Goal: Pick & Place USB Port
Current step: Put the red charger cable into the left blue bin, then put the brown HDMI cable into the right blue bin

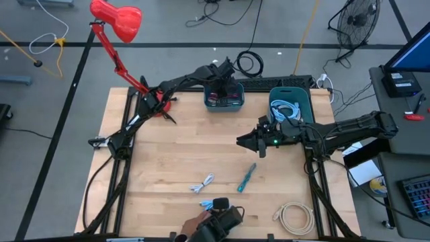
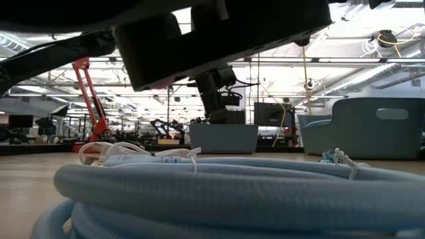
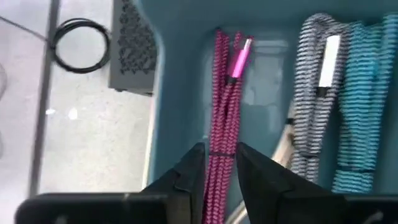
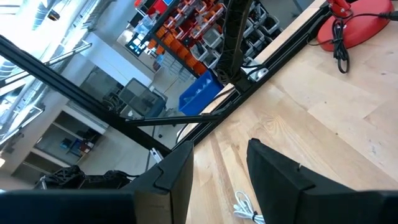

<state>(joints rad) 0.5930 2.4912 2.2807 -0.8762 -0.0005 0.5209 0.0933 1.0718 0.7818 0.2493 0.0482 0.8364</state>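
at the near edge of the table (image 1: pixel 168 161) you see a person's hand (image 1: pixel 201 225) beside a small white and blue cable (image 1: pixel 213 204), and a coiled white cable (image 1: pixel 295 216) lies toward the right corner. a little farther lie a thin white cable (image 1: pixel 203 183) and a blue usb cable (image 1: pixel 246 177), both flat on the wood.

above the middle of the table your right gripper (image 1: pixel 243 140) hangs with nothing in it; its fingers (image 4: pixel 273 177) stand apart and between them wood and part of a white cable show.

at the far edge your left gripper (image 1: pixel 225 86) reaches into the small teal bin (image 1: pixel 210 102). its fingers (image 3: pixel 186 180) are parted a little, with the pink braided cable (image 3: pixel 222 140) between them; you cannot tell if they press it. grey and blue braided cables (image 3: pixel 348 93) lie beside it. the larger teal bin (image 1: pixel 306 106) with white cable stands to the right.
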